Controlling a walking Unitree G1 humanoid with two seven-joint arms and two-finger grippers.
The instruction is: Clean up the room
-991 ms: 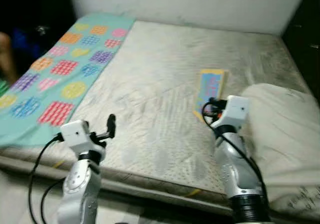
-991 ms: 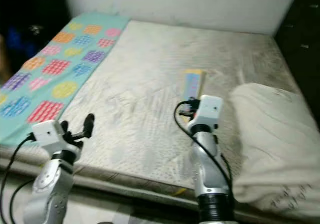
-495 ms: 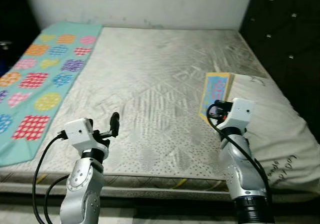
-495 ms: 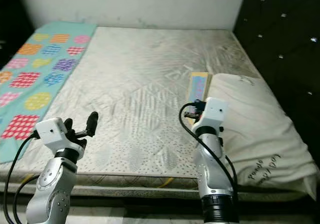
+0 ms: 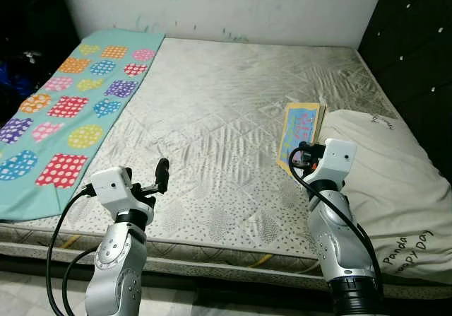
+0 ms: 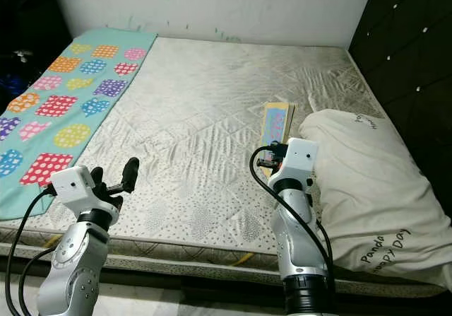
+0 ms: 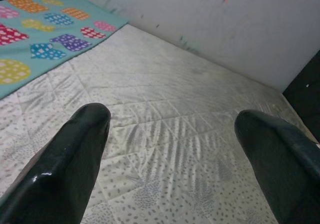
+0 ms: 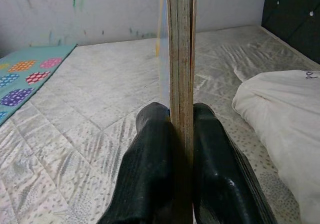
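My right gripper point(image 8: 180, 121) is shut on a thin picture book point(image 8: 179, 58), clamping its lower edge so that it stands on edge between the two black fingers. From the head camera the book point(image 5: 300, 129) shows a yellow border and a blue and pink cover, held out over the mattress point(image 5: 212, 118) just left of the white pillow point(image 5: 395, 182). My left gripper point(image 7: 172, 129) is open above the near left part of the mattress, with nothing between its fingers; one raised fingertip point(image 5: 163, 168) is in the left eye view.
A teal blanket point(image 5: 63, 111) with coloured patches covers the bed's left side. A white wall point(image 5: 226, 5) runs behind the bed, and a dark tufted headboard point(image 5: 417, 40) stands on the right. The mattress front edge point(image 5: 212, 249) lies just before my arms.
The camera has swung, so the whole bed has shifted in view and sharpened. Both arms keep the same pose, and the book stays in my right gripper.
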